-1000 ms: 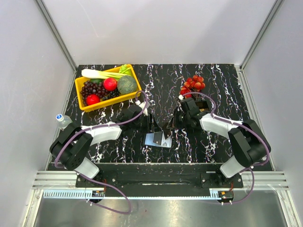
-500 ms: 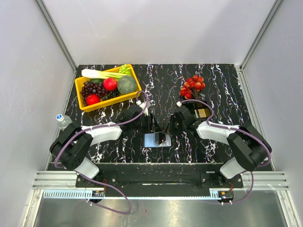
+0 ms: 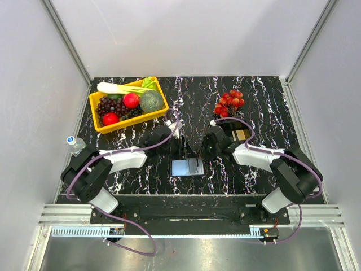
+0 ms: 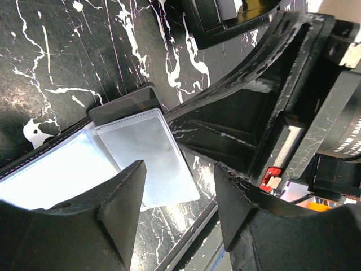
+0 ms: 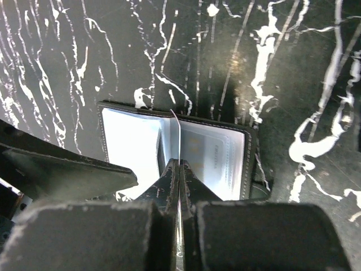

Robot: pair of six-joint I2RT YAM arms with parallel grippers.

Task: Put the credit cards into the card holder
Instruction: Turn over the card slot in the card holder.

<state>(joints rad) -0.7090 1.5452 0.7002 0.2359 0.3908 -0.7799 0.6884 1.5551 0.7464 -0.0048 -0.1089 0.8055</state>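
card holder (image 3: 187, 166) has turned square; right jaws pinch its thin sheet (image 5: 176, 135), left jaws released.

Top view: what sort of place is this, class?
Likely a robotics test cell: left arm and right arm bolted at a black marbled table, white walls on aluminium framing, a yellow bin of produce.

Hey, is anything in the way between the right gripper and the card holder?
Nothing visible does. The right gripper is at the open card holder, shut on a thin sheet upright at its fold; card or sleeve, I cannot tell. The left gripper hangs open close beside.
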